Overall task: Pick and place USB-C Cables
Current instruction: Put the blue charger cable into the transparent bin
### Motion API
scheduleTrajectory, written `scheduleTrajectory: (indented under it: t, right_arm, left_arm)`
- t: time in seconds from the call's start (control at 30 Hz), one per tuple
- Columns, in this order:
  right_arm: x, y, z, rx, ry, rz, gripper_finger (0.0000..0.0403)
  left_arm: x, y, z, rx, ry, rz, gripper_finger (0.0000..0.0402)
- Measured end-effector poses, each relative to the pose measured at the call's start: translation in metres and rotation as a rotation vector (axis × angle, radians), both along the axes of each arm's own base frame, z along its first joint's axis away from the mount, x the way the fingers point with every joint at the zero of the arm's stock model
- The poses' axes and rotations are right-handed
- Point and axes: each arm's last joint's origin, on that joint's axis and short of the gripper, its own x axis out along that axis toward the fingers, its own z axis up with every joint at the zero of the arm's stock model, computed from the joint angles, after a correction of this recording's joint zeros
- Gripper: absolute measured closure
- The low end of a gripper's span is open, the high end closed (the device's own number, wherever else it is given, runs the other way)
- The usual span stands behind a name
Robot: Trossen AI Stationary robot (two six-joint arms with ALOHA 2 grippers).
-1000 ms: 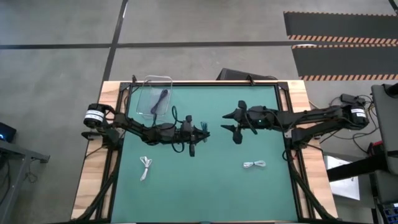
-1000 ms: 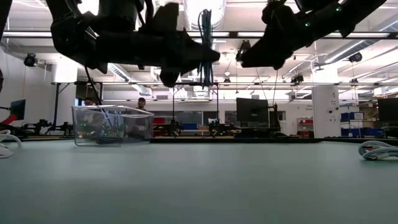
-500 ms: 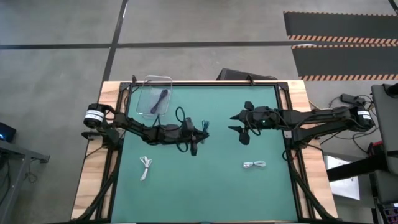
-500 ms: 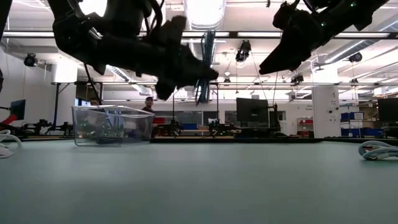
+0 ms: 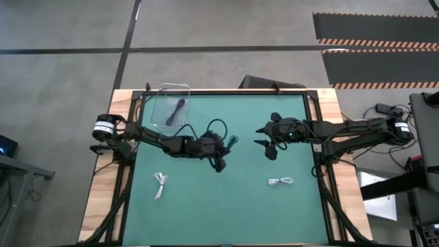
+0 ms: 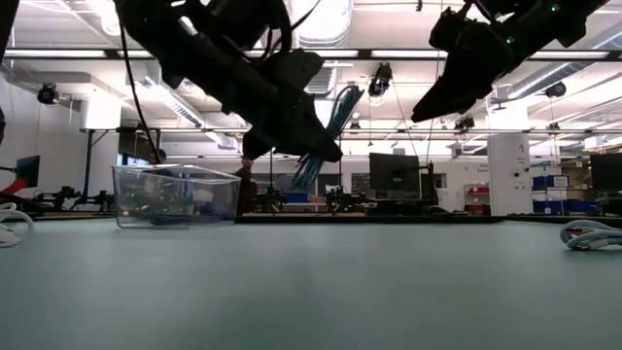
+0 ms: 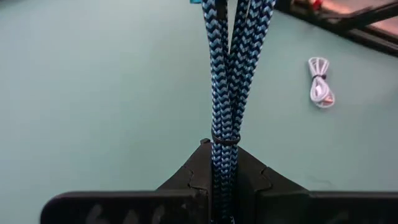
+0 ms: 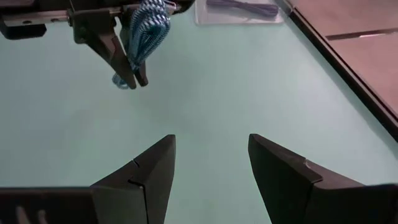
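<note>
The carry step is in hand: the left gripper (image 5: 221, 152) is clamped on the teal cable (image 7: 225, 68), held above the mat's (image 5: 240, 199) middle; next it likely must swing to the clear bin (image 5: 169, 108) at the far left corner and let go. The right gripper (image 8: 208, 165) hovers right of centre, fingers apart and empty; the left arm stretches low across the mat.

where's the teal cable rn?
High view: the teal cable is near table centre, clamped in the left hand, lifted off the mat, right of the clear bin.

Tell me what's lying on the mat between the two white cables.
Nothing: in the high view the green mat is bare between the white cable on the left and the white cable on the right.
</note>
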Motion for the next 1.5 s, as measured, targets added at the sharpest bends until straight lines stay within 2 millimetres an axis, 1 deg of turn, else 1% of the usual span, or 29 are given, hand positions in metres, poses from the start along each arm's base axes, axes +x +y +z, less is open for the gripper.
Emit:
scheduleTrajectory:
  t: [0.23,0.4,0.63,0.83,0.93,1.2,1.37,1.5]
  right_arm:
    - [-0.006,0.001,0.001,0.015,0.017,-0.009,0.0209]
    - [-0.007,0.001,0.003,0.014,0.010,-0.009,0.0209]
    - [-0.007,0.001,0.002,0.015,0.023,-0.008,0.0209]
    - [-0.007,0.001,0.002,0.014,0.023,-0.008,0.0209]
    - [-0.007,0.001,0.002,0.014,0.023,-0.008,0.0209]
    - [-0.007,0.001,0.002,0.014,0.021,-0.008,0.0209]
    - [-0.007,0.001,0.002,0.013,0.016,-0.008,0.0209]
    - [-0.007,0.001,0.002,0.013,0.015,-0.008,0.0209]
  left_arm:
    - [-0.003,0.003,0.001,-0.035,0.140,0.038,0.0389]
    - [-0.006,0.003,0.002,-0.029,0.230,0.048,0.0389]
    - [-0.008,0.005,0.017,0.012,0.351,0.091,0.0389]
    - [-0.013,0.010,0.032,0.075,0.399,0.148,0.0389]
    - [-0.020,0.015,0.038,0.100,0.425,0.183,0.0389]
    - [-0.037,0.030,0.059,0.142,0.428,0.273,0.0389]
    - [-0.049,0.041,0.072,0.179,0.483,0.338,0.0389]
    - [-0.057,0.052,0.077,0.182,0.562,0.371,0.0389]
